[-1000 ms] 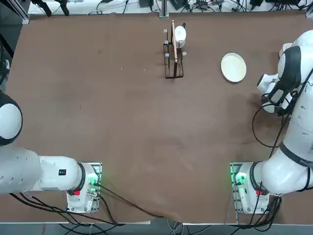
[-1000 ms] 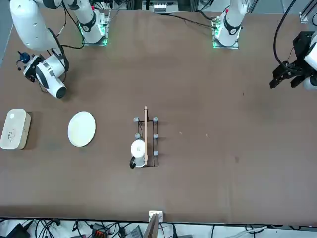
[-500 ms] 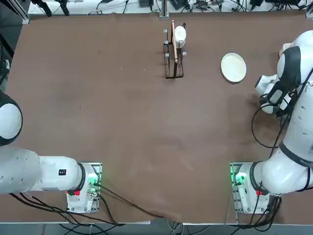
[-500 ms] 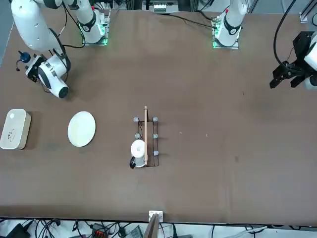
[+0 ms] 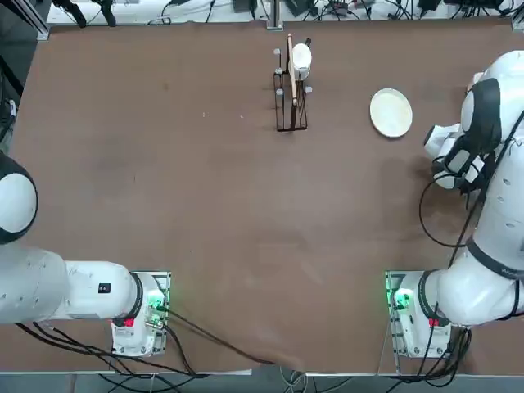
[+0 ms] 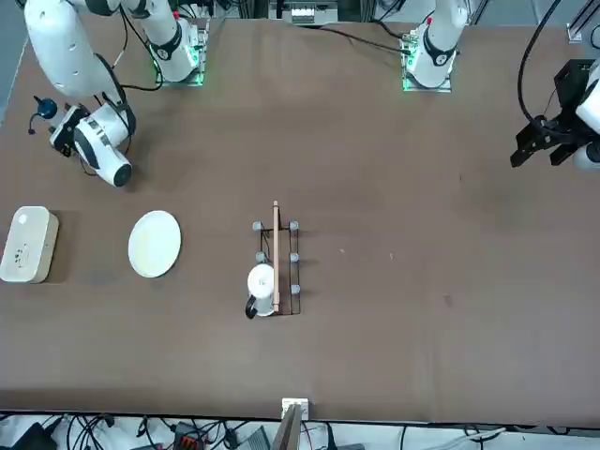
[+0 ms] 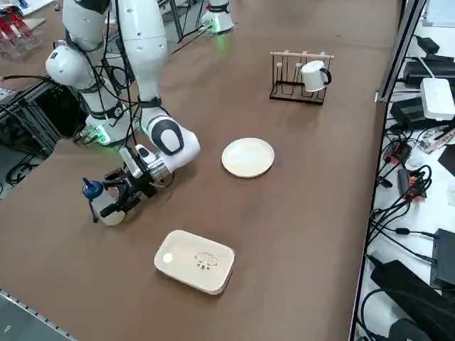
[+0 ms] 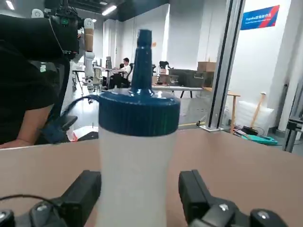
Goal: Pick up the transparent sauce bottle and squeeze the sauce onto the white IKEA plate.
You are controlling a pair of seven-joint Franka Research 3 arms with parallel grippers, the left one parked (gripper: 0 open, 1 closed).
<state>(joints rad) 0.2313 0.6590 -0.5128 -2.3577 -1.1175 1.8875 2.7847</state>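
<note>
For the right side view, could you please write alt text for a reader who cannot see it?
The right gripper stands open around a translucent bottle with a blue cap at the left of the table. A round white plate and a white rounded container lie to the right; farther back, a white mug hangs on a rack.

One sign w/ readable txt: blue-and-red banner point(image 8: 260, 18) on the white wall point(image 8: 259, 61) of the rm beyond the surface point(image 7: 306, 227), seen in the R wrist view. White lettering on the blue part, approx. "Franka"; 1st letters blurred, so spelling not 100% cert. More char(s) after it, too small to tell. Banner hangs at a slant in that view, red at one end. Also a sm. printed mark, line-drawn, on the lid of the white rounded-rect. container point(image 7: 185, 264), R side view; too small to tell if any txt in it.
</note>
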